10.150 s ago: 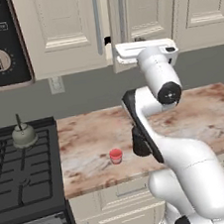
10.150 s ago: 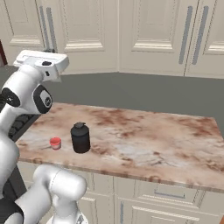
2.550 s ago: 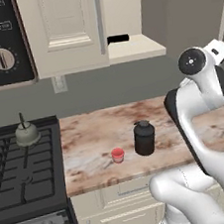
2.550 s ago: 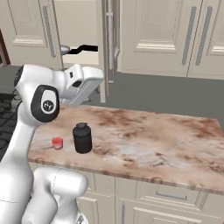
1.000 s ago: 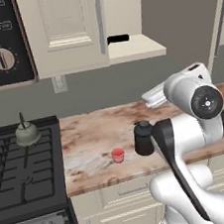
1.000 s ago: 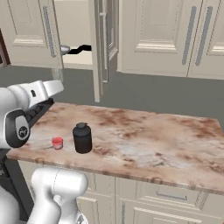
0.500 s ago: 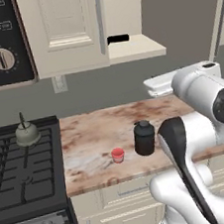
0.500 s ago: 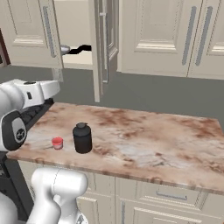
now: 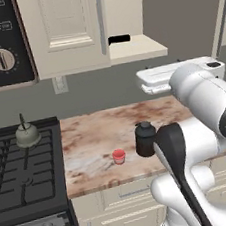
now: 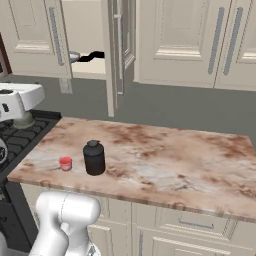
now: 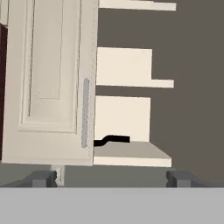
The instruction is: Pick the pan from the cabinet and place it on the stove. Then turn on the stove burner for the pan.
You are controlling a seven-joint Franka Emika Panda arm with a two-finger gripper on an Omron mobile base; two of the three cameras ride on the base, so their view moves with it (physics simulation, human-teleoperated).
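- Compared with half a second ago, the arm's white hand sits a little higher and more to the left in the left base view, now turned toward the open cabinet; the things on the counter have not moved.
- At the left of the left base view is the stove [image 9: 23,182], with a small kettle [image 9: 27,135] on its back grate and the knob strip along its front edge.
- In the upper middle, the cabinet [image 9: 69,32] stands open, and the pan [image 9: 119,39] lies on its lowest shelf; mostly its black handle is visible. In the right base view the silver rim shows at the upper left, just beside the door.
- In the middle of the counter [image 9: 97,132] are a small red cup [image 9: 119,156] and a dark jar [image 9: 145,139], near each other.
- The gripper [image 11: 111,178] has its fingers spread wide with nothing between them, well apart from the pan.
- I judge the step in hand is the reach for the pan. The next move calls for going up and forward to the shelf, past the door edge, and closing on the handle or the rim.
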